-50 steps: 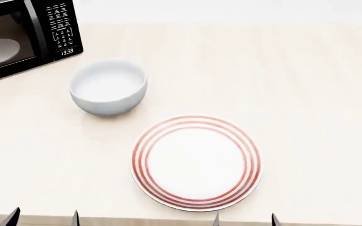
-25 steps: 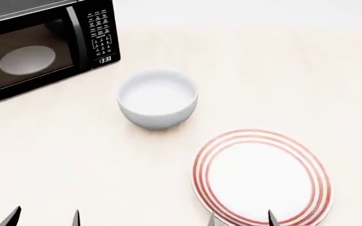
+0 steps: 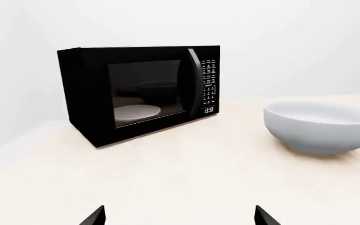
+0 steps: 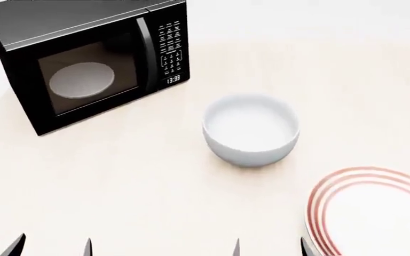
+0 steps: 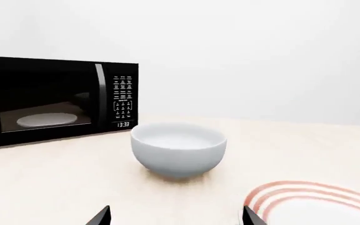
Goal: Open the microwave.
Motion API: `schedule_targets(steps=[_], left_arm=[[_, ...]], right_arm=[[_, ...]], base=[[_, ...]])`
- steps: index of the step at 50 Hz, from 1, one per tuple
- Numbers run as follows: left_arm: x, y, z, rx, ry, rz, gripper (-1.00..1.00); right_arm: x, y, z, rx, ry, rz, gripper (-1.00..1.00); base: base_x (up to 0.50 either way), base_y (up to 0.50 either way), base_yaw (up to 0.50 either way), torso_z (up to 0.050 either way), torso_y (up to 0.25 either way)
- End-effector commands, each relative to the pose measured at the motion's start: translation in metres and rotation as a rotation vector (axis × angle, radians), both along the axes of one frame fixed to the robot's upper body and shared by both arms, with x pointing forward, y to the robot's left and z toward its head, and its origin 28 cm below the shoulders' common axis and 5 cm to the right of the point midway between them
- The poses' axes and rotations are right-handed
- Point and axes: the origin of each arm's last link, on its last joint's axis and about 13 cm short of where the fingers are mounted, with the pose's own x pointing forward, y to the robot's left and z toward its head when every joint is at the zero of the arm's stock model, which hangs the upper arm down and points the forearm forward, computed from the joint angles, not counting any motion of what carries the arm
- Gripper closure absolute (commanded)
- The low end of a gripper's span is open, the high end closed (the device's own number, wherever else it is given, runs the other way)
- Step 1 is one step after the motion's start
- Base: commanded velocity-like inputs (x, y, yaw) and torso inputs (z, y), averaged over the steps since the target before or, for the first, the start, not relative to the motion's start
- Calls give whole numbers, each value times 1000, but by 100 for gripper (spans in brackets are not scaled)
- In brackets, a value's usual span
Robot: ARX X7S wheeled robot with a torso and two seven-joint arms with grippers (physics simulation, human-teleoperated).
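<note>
The black microwave (image 4: 91,64) stands at the back left of the table, its glass door closed, with the vertical handle (image 4: 145,50) beside the keypad (image 4: 170,50) and a white turntable plate (image 4: 81,80) visible inside. It also shows in the left wrist view as the microwave (image 3: 139,93) and in the right wrist view as the microwave (image 5: 55,101). My left gripper (image 4: 52,246) and right gripper (image 4: 270,246) sit low at the near edge, both open and empty, far from the microwave. Only the fingertips show.
A white bowl (image 4: 251,129) sits right of the microwave, between it and my right gripper. A red-striped plate (image 4: 376,213) lies at the near right. The pale table (image 4: 119,186) stretches between my grippers and the microwave.
The head view has swung left: the microwave, bowl and plate have all shifted right and down in the picture, and the whole microwave front now shows. The grippers stay at the lower edge.
</note>
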Motion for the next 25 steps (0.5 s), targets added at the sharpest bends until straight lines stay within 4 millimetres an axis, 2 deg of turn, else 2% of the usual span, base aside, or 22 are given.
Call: schedule_targets(steps=[1, 13, 25], left_arm=[[0, 0, -1, 1, 2, -1, -100], [-1, -1, -1, 2, 1, -4, -100], [-1, -1, 0, -1, -10, -15, -100]], right_arm=[[0, 0, 0, 2, 2, 6, -100], [-1, 1, 0, 6, 3, 13, -100], [-1, 0, 0, 19, 4, 13, -100]], base=[[168, 445, 0, 0, 0], [194, 445, 0, 0, 0], [307, 409, 0, 0, 0]])
